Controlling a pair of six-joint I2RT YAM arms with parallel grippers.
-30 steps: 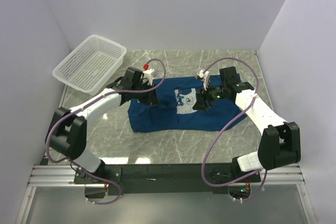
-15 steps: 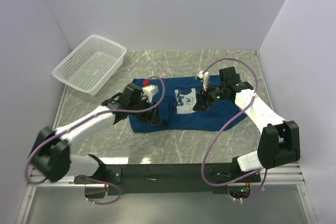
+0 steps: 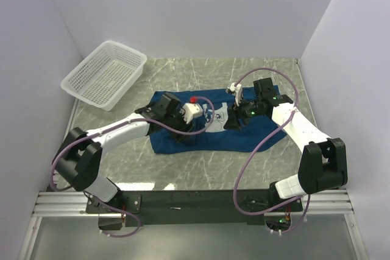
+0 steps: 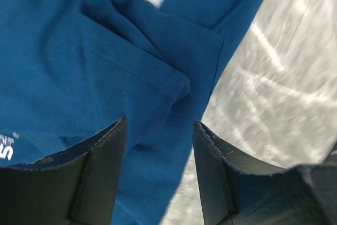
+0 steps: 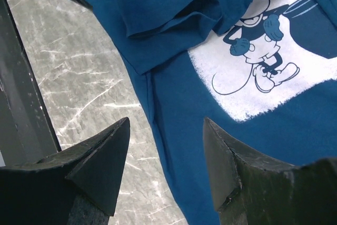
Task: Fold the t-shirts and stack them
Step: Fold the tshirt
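**Left side folded over, cloth let go**

My left pincer (image 4: pixel 158 130) is over the dark blue t-shirt (image 3: pixel 225 141), just left of its mouse print (image 5: pixel 253 72). Its jaws, pinched a moment ago, now stand apart with nothing between them. So I judge the left sleeve flap is laid over the body. My right pincer (image 5: pixel 166 130) hovers wide and empty above the print. The shirt lies mid-way across the marble table (image 3: pixel 201 175), only partly folded.

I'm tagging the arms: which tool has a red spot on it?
The left tool: a red spot tops its white housing. The right tool, also over the t-shirt, shows none.
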